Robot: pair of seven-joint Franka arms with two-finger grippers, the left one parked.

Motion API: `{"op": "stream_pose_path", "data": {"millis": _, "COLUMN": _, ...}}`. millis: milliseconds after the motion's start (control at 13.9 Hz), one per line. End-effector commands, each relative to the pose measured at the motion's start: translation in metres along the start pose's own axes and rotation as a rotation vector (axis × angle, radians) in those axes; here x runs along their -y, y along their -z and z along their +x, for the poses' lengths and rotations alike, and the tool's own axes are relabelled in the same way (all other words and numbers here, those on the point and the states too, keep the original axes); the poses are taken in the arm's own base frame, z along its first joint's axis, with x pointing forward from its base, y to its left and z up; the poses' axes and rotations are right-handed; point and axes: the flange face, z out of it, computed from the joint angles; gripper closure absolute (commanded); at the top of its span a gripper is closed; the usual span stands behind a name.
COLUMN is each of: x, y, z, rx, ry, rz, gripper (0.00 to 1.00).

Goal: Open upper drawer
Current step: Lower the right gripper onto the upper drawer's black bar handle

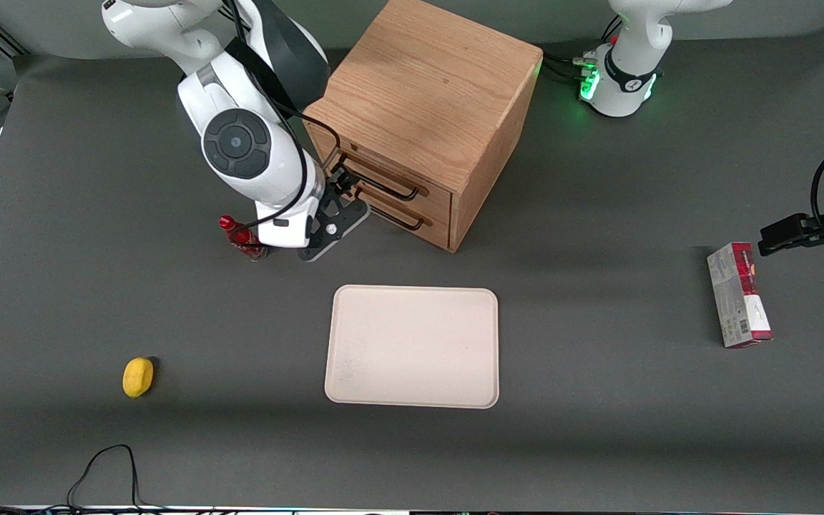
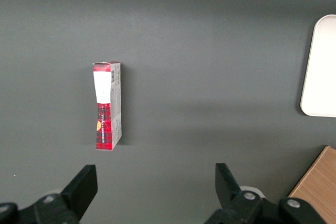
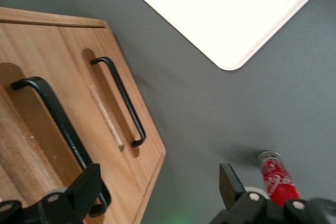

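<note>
The wooden cabinet (image 1: 426, 93) stands at the back of the table. Its upper drawer (image 1: 412, 180) looks shut, with its black bar handle (image 1: 390, 189) across the front. The lower drawer (image 1: 419, 214) sits below it with its own handle (image 1: 401, 220). My right gripper (image 1: 342, 186) is open, just in front of the upper drawer at the end of its handle nearest the working arm. In the right wrist view the gripper (image 3: 157, 190) holds nothing, and one finger (image 3: 84, 187) overlaps the end of the upper handle (image 3: 52, 119). The lower handle (image 3: 121, 100) lies farther out.
A red bottle (image 1: 240, 236) lies on the table right beside my wrist and also shows in the right wrist view (image 3: 275, 179). A beige tray (image 1: 412, 347) lies nearer the front camera than the cabinet. A yellow lemon-like object (image 1: 138, 376) lies toward the working arm's end. A red and grey box (image 1: 737, 295) lies toward the parked arm's end.
</note>
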Motion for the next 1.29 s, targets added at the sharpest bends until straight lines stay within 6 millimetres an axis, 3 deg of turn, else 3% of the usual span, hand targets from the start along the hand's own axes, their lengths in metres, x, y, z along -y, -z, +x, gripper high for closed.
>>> {"op": "stream_pose_path", "data": {"millis": 0, "x": 0.01, "y": -0.008, "z": 0.011, "rx": 0.013, "ry": 0.053, "rz": 0.035, "gripper": 0.0}}
{"op": "stream_pose_path", "data": {"millis": 216, "x": 0.028, "y": -0.022, "z": 0.016, "rx": 0.03, "ry": 0.197, "rz": 0.042, "gripper": 0.0}}
{"op": "stream_pose_path", "data": {"millis": 1222, "x": 0.063, "y": -0.065, "z": 0.027, "rx": 0.091, "ry": 0.297, "rz": 0.027, "gripper": 0.0}}
